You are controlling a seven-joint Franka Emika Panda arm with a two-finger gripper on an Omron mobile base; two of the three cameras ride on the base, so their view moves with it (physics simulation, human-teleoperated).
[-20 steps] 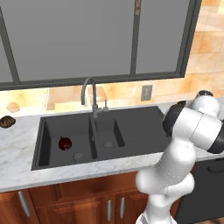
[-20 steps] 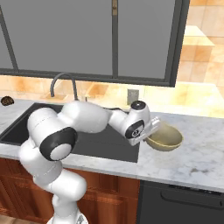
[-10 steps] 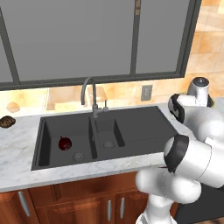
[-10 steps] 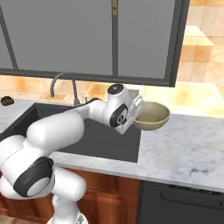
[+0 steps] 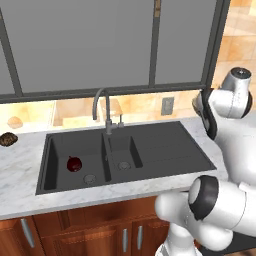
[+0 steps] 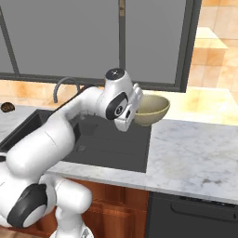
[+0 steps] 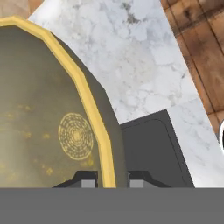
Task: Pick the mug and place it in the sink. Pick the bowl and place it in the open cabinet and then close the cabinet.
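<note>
Kitchen wall run: pale marble desk [image 6: 195, 148] under grey-panelled upper doors, orange-tan tiled backsplash behind.

Bowl [image 6: 149, 110]: wide, round, dull yellow-tan outside, paler olive inside, with a bright yellow rim. Held in the air above the desk, just right of the sink's drainboard end, roughly level. In the hand view the bowl [image 7: 52, 118] shows a faceted yellow rim, a speckled olive interior and a ringed yellow disc at its centre.

Gripper [image 7: 113, 180]: its two dark fingertips stand either side of the bowl's rim, one inside and one outside, pinching the wall of the bowl. In the right base view the white hand [image 6: 125, 108] sits against the bowl's left side.

Mug [image 5: 74, 163]: small, dark red, glossy, lying in the left basin of the sink, just beside the round drain.

Sink [image 5: 165, 150]: matte black, two basins and a drainboard, set into the desk; tall curved grey faucet [image 5: 102, 107] behind the divider.

Other items: dark brown lumpy item [image 5: 7, 138] on the desk at far left; its tan reflection [image 5: 15, 122] behind it in the backsplash; wall outlet [image 5: 167, 105] right of the faucet.
</note>
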